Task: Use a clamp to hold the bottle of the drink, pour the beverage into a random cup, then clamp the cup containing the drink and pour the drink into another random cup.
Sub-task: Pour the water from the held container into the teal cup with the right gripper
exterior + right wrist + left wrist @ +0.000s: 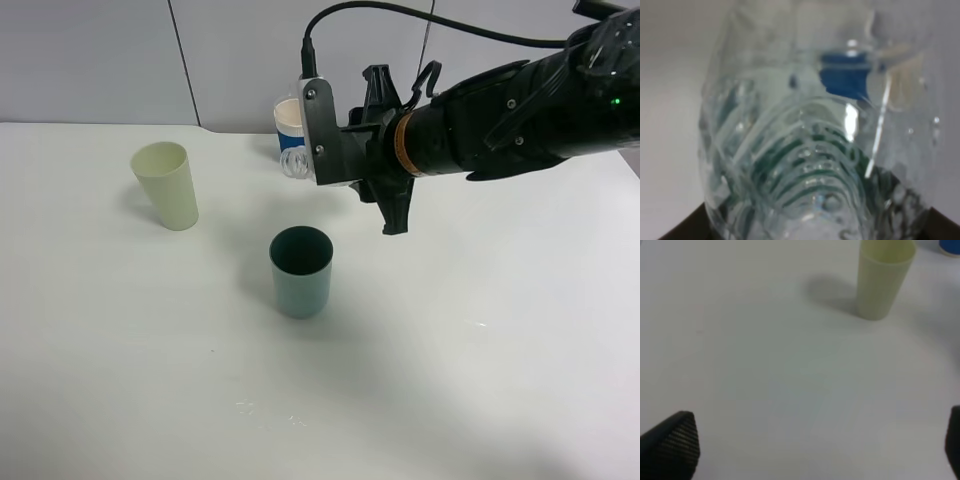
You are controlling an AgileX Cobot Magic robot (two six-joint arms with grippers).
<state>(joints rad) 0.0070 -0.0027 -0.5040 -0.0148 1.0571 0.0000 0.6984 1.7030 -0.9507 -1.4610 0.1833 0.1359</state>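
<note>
Early stage: right tool [815, 226] shut, close by bottle [290, 142] at far middle of tabletop [480, 380]; left tool [815, 445] wide, empty; pale cup [165, 185] left, green cup [300, 270] centre; both pours apparently undone.

A lab test bench: plain white table [100, 400] (grey panelled wall [90, 60] behind).

White table [480, 380], grey panelled wall [100, 60] behind it, perhaps faint droplets [245, 407] on the near tabletop.
</note>
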